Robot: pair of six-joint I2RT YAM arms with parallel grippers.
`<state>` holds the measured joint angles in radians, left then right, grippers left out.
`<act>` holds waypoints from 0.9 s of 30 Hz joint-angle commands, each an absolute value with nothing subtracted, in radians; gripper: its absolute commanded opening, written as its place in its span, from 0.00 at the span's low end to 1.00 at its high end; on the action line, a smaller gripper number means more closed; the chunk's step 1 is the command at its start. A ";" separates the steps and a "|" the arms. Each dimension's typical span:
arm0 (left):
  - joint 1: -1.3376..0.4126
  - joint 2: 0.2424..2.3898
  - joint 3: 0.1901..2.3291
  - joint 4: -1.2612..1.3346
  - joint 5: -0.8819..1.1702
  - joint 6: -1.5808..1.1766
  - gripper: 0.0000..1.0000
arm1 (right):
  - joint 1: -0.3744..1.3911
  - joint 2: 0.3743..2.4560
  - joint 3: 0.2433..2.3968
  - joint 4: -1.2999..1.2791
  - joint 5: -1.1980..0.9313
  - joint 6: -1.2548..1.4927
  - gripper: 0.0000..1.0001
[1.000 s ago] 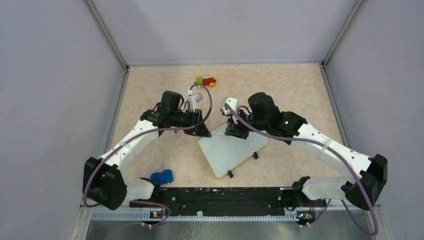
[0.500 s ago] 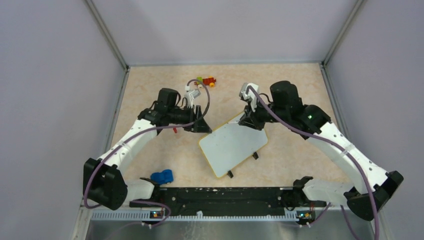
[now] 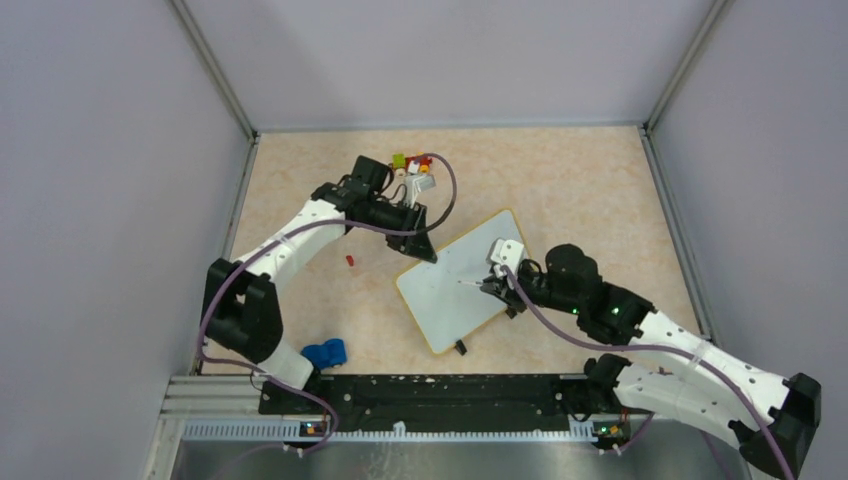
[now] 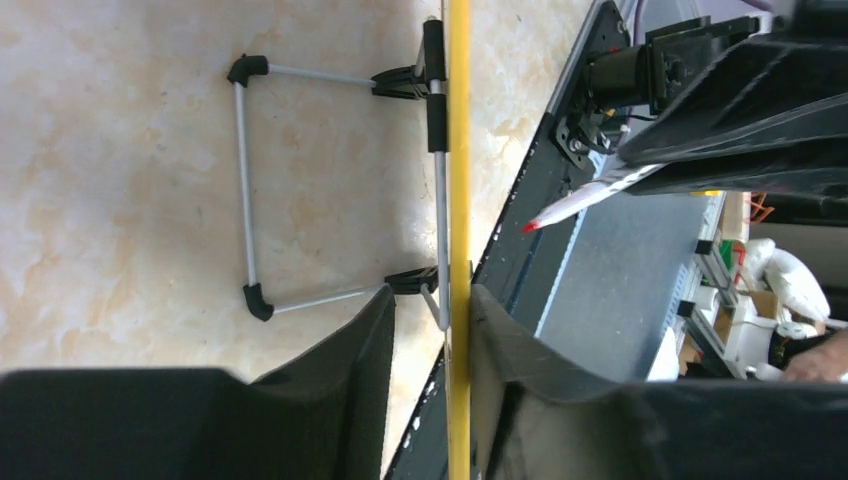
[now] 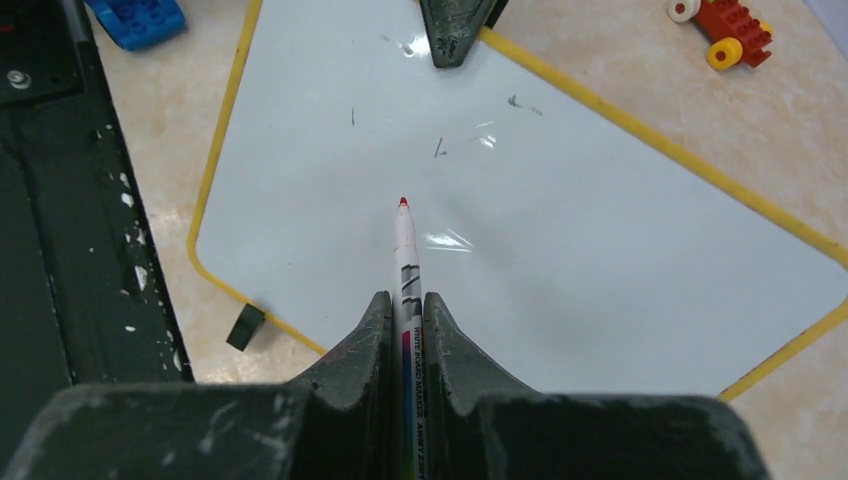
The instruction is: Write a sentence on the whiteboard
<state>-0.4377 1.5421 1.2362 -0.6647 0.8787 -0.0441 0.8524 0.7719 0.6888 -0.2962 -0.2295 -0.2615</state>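
Observation:
The whiteboard (image 3: pixel 448 302) stands tilted on the table, white with a yellow rim. It bears only a few faint dark marks and no red sentence. It fills much of the right wrist view (image 5: pixel 600 230). My right gripper (image 3: pixel 488 288) is shut on a white marker (image 5: pixel 406 262), whose red tip hovers over the board's middle. In the left wrist view the tip is a little off the surface. My left gripper (image 3: pixel 427 254) straddles the board's far-left rim (image 4: pixel 459 150). Its jaws are open, with the rim against one finger (image 4: pixel 520 385) and a gap to the other.
A blue brick (image 3: pixel 323 352) lies near the left arm's base. A red, yellow and green toy (image 3: pixel 412 160) sits at the back. A small red piece (image 3: pixel 350 260) lies left of the board. The black rail (image 3: pixel 440 392) runs along the near edge.
My right arm swung back from the board's far edge to its near right, bringing the marker over the board's middle. My left arm reached farther right to the board's far-left rim.

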 commanded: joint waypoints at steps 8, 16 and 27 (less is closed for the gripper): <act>-0.480 1.543 1.224 -0.618 0.881 -0.088 0.08 | 0.981 0.745 0.547 0.090 -0.030 -0.247 0.00; -0.497 1.539 1.215 -0.598 0.828 -0.101 0.00 | 1.048 0.792 0.591 0.143 -0.101 -0.163 0.00; -0.497 1.536 1.218 -0.606 0.864 -0.071 0.00 | 1.093 0.865 0.608 0.142 -0.165 -0.224 0.00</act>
<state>-0.4904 1.5612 1.2282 -0.6281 0.8661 -0.1013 1.0573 0.8349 0.5396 0.1013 -0.1417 -0.1684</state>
